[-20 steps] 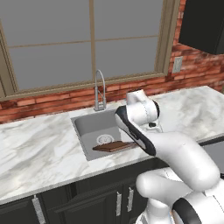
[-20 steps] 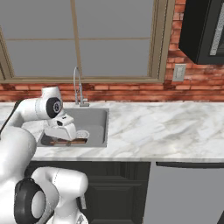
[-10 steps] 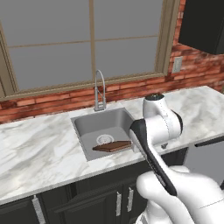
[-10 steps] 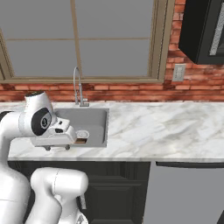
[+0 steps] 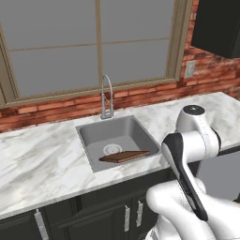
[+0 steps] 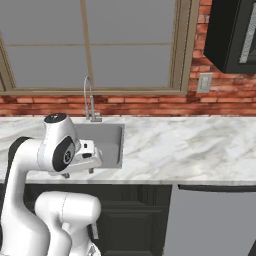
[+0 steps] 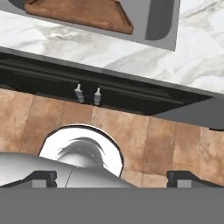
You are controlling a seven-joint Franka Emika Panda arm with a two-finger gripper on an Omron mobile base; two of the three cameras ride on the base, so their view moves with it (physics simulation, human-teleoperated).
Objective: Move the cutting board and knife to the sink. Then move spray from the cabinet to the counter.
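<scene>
Looking down past my pincer (image 7: 112,177), I see its two dark tips far apart at the bottom, at about 8 and 4 o'clock, with nothing between them, so it is wide open and holds nothing. Up at 12 o'clock in my hand view lies the board (image 7: 81,13), brown and flat, inside the grey sink (image 7: 162,22). Below the sink edge runs the white counter (image 7: 131,54), then a row of dark cupboard fronts, then the brown floor (image 7: 144,135). From the left base view, the board (image 5: 124,156) rests in the sink (image 5: 117,140) toward the front, just at 5 o'clock from the round drain (image 5: 112,149). It looks a bit tilted, with one end up on the sink wall. The tap (image 5: 107,98) stands behind the sink at 12 o'clock. The counter (image 5: 42,164) goes out to both sides of the sink, with a red brick wall (image 5: 56,110) behind it. A dark cabinet (image 5: 218,26) hangs at 2 o'clock, high on the wall. From the right base view, the sink (image 6: 107,142) is at 9 o'clock, and my white arm covers part of it. I cannot see the knife or the spray well enough to say where they are.
</scene>
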